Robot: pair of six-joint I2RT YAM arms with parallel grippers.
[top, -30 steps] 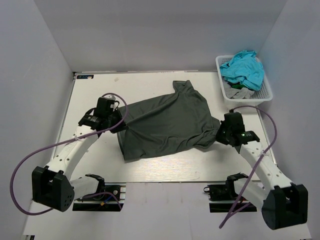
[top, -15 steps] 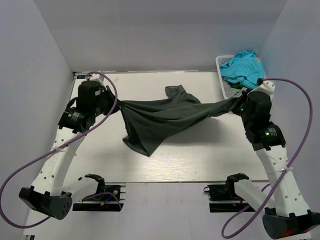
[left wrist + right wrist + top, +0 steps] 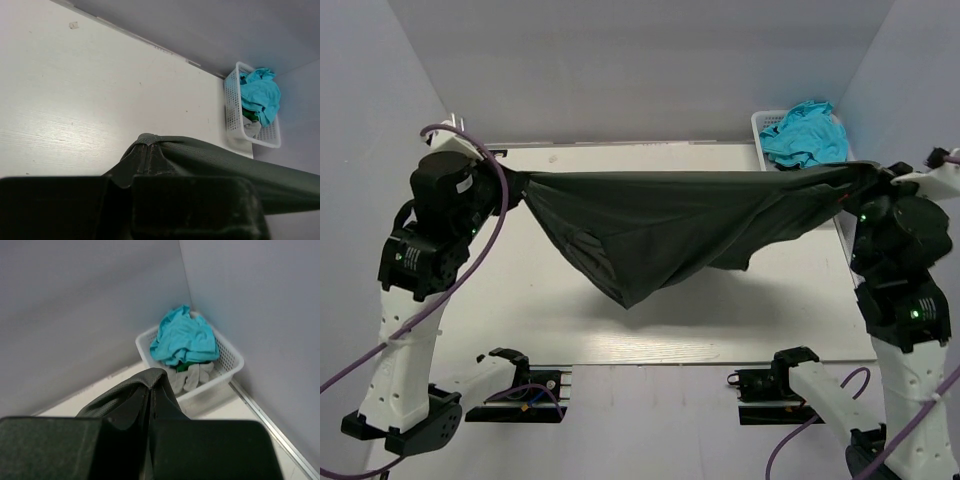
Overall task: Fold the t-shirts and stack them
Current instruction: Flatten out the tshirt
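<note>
The dark charcoal-grey t-shirt (image 3: 670, 225) hangs in the air, stretched taut between both raised arms, its lower part sagging toward the table. My left gripper (image 3: 508, 183) is shut on its left end; in the left wrist view the cloth (image 3: 220, 160) bunches over the closed jaws. My right gripper (image 3: 868, 180) is shut on its right end, where the cloth (image 3: 135, 390) wraps the closed tips. A turquoise t-shirt (image 3: 805, 132) and a pale grey one (image 3: 192, 377) lie in the basket.
The white lattice basket (image 3: 760, 125) stands at the table's back right corner, close behind my right gripper. Grey walls enclose the white table (image 3: 520, 300) on three sides. Both arm bases sit at the near edge.
Both arms have risen and spread outward, lifting the dark t-shirt off the table. It went from lying crumpled to hanging stretched between the grippers.
</note>
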